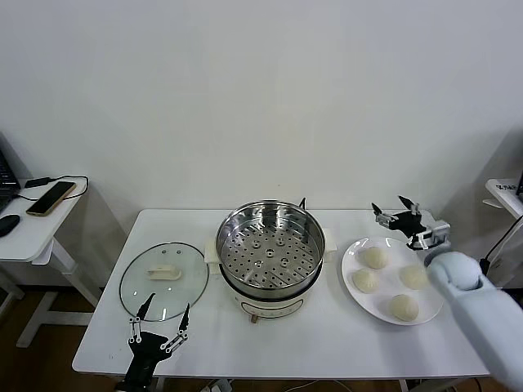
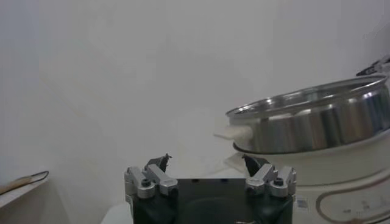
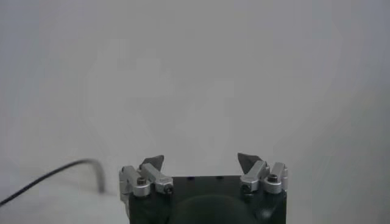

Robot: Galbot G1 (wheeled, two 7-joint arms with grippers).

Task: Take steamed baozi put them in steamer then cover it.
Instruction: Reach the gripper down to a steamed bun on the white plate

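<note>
Four cream-white baozi lie on a white plate (image 1: pixel 355 288) at the table's right: one at the back (image 1: pixel 374 257), one at the left (image 1: pixel 365 280), one at the right (image 1: pixel 413 277), one at the front (image 1: pixel 403 307). The shiny steel steamer (image 1: pixel 270 247) stands empty on its cream pot base at the table's middle; it also shows in the left wrist view (image 2: pixel 314 122). The glass lid (image 1: pixel 163 280) lies flat left of it. My right gripper (image 1: pixel 396 210) is open and empty, just behind the plate. My left gripper (image 1: pixel 162 317) is open and empty at the front edge, near the lid.
A side table at the far left holds a phone (image 1: pixel 51 198) and a cable. A black cable (image 3: pixel 49 176) trails behind the pot. Another white stand (image 1: pixel 505 194) is at the far right. A white wall is close behind the table.
</note>
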